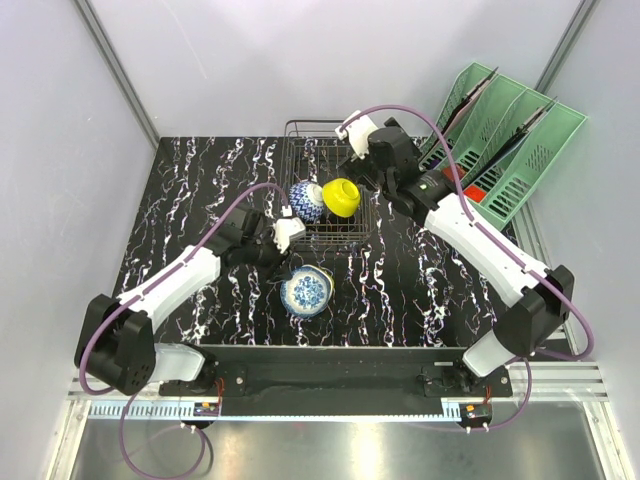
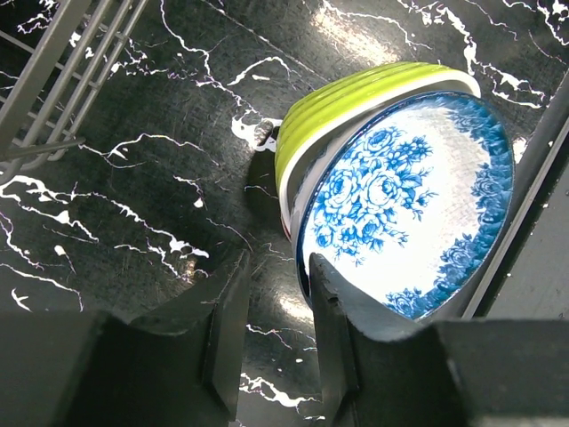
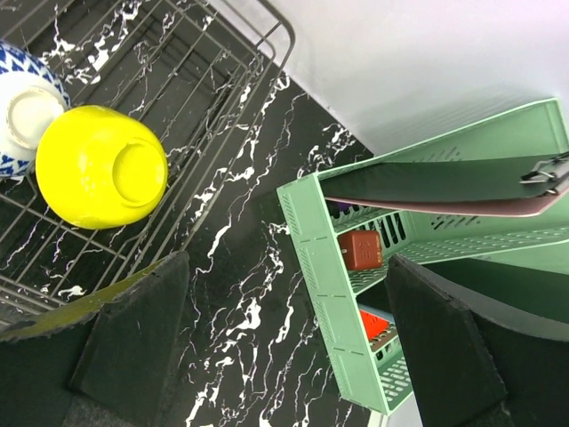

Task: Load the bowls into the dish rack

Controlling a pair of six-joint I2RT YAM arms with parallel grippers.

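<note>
A white bowl with blue flowers [image 2: 400, 205] sits nested in a lime-green bowl [image 2: 347, 102] on the black marbled table, in front of the dish rack [image 1: 325, 130]. My left gripper [image 2: 276, 334] is at this stack's back-left rim. Its jaws are narrow but still apart, the right finger [image 2: 333, 329] lies against the floral bowl's rim, and table shows in the gap. In the top view the stack [image 1: 307, 291] is just right of that gripper [image 1: 290, 262]. A yellow bowl [image 3: 98, 165] and a blue-patterned bowl [image 3: 27, 107] lie in the rack. My right gripper [image 3: 284, 338] hangs wide open and empty beside the rack's right edge.
A mint-green slotted organizer [image 1: 510, 140] with clipboards and small red items stands at the back right, close to my right arm. The rack's wire corner [image 2: 62, 62] lies behind the bowl stack. Grey walls close in the table on three sides.
</note>
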